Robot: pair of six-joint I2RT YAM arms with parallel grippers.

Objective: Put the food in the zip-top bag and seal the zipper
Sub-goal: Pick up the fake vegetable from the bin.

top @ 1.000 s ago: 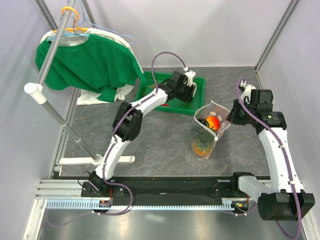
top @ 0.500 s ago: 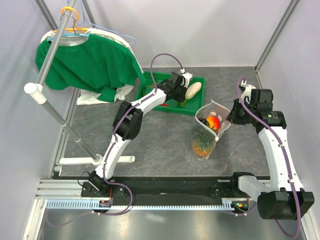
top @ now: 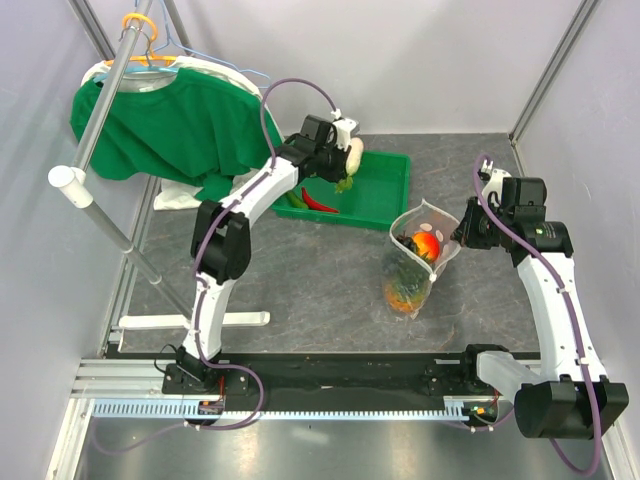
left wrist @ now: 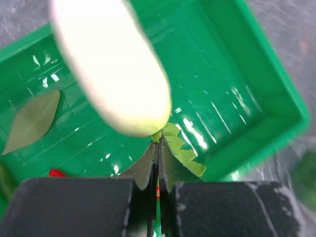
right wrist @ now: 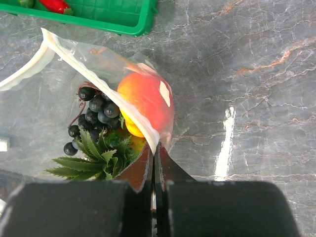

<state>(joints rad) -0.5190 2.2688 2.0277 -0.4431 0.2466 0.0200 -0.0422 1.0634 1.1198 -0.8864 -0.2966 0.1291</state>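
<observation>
Step in hand: transfer of the white veg (left wrist: 111, 69) from the green tray (top: 385, 190) to the zip-top bag (top: 420, 255). Left jaws are closed tight on the veg's green leaf stub (left wrist: 170, 140), so the veg is held by the leaf only and its body sticks out past the jaw tips. It appears lifted clear over the tray's far middle part, not resting in it. Right jaws are closed on the bag rim, pinching the zipper strip (right wrist: 98, 84) at the near-right side of the mouth. The mouth is thus kept up and open, and the bag stands on the desk (top: 330, 280) just in front of the tray's right end. Tomato (right wrist: 145, 103), grapes (right wrist: 94, 113) and pineapple (top: 405, 295) are already inside. Red chili (top: 318, 202) and a green item beside it (top: 292, 200), prob. the pepper, are seen in the tray. Task is judged roughly half done, zipper not yet sealed. Bag mouth lies well apart from left jaws, to the right and nearer the bases. Next move calls for the veg to be carried across over the tray wall, centred above the open mouth and released there. Leaf grip is thin, so swing or slip is a risk w/ fast motion. Right hold should be kept steady, else the floppy mouth may collapse.
</observation>
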